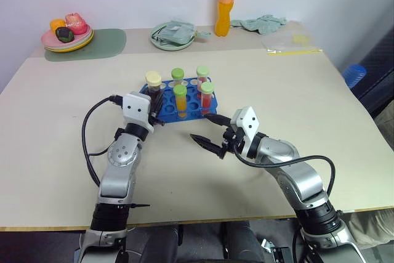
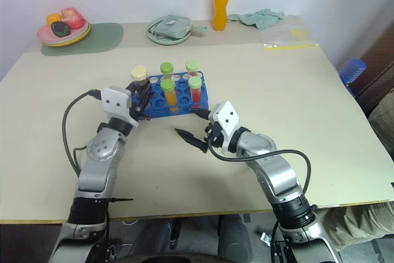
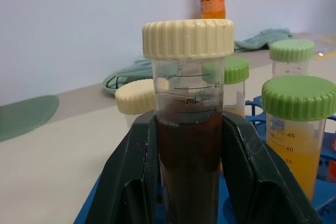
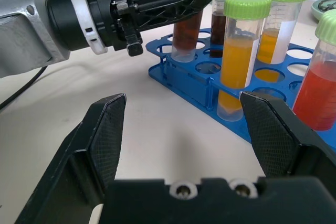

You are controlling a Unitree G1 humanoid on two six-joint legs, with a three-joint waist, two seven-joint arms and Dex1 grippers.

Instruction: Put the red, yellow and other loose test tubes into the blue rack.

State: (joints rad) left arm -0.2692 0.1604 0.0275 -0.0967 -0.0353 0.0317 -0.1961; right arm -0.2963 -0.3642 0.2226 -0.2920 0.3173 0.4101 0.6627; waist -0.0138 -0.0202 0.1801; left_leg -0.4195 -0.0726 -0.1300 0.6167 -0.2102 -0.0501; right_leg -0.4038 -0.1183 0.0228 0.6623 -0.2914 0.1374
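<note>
Blue rack point(image 1: 188, 104): rectangular, round holes in rows, sits mid-table. Maroon tube point(image 3: 190, 129), cream cap, upright at the rack's near-left corner, its base apparently entering a hole. Yellow tube point(image 1: 180, 100), green cap, upright in the front row. Red-orange tube point(image 1: 206, 95), green cap, upright beside it.

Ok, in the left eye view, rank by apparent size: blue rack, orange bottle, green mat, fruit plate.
1. Green mat
2. Blue rack
3. Fruit plate and orange bottle: too alike to rank, one wide and one tall.
Mat, plate and bottle sit farther back, so they look smaller than they are.
</note>
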